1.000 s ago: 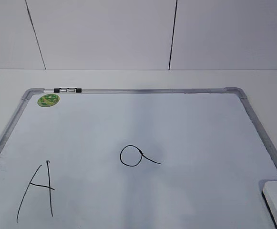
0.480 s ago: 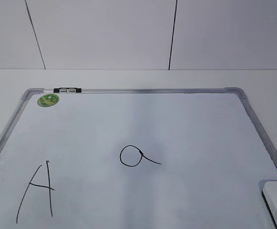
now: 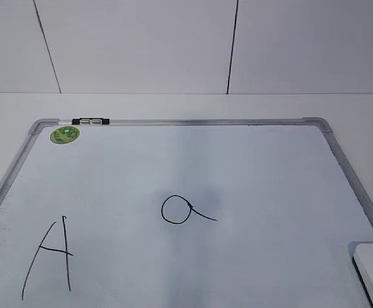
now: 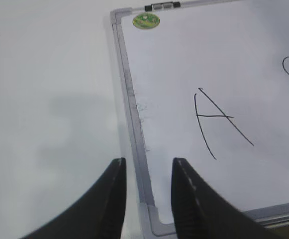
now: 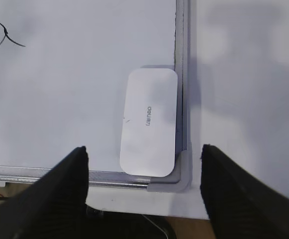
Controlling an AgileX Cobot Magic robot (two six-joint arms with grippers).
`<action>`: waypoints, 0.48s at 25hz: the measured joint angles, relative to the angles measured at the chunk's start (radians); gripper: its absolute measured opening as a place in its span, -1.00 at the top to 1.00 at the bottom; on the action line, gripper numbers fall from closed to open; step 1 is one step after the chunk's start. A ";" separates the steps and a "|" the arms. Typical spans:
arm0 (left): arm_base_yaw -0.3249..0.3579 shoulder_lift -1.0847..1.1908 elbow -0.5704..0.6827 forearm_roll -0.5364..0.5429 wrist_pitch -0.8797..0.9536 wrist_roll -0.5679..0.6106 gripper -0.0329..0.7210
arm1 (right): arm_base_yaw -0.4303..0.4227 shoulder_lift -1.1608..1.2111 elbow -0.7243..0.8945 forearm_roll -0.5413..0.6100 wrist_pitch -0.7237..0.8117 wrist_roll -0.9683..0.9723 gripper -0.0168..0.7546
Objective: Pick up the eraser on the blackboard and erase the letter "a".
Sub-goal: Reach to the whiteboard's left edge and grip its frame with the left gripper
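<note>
Eraser point(image 5: 149, 122) on blackboard point(image 3: 237, 167) (near-right corner), "a" point(image 3: 185, 210) mid-board, marker point(image 3: 90, 120) far-left.

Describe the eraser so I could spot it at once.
Find the big white blackboard with its grey frame. In its near right corner lies the eraser, a white rounded oblong block with small grey lettering, nothing like the thin black-and-silver marker on the far edge.

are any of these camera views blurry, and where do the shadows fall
Exterior view: sharp, with a faint grey shadow around the letter "a". Left wrist view: slightly soft, dim shadow on the table. Right wrist view: a shadow on the table right of the board.
</note>
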 joint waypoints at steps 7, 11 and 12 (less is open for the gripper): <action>0.000 0.213 -0.002 0.002 -0.014 -0.014 0.29 | 0.000 0.202 -0.106 0.000 0.020 0.004 -0.44; 0.000 0.359 -0.034 0.002 -0.013 -0.034 0.29 | 0.000 0.286 -0.145 0.000 0.020 0.021 -0.44; 0.000 0.400 -0.048 0.002 -0.008 -0.042 0.29 | 0.000 0.303 -0.148 0.000 0.020 0.026 -0.44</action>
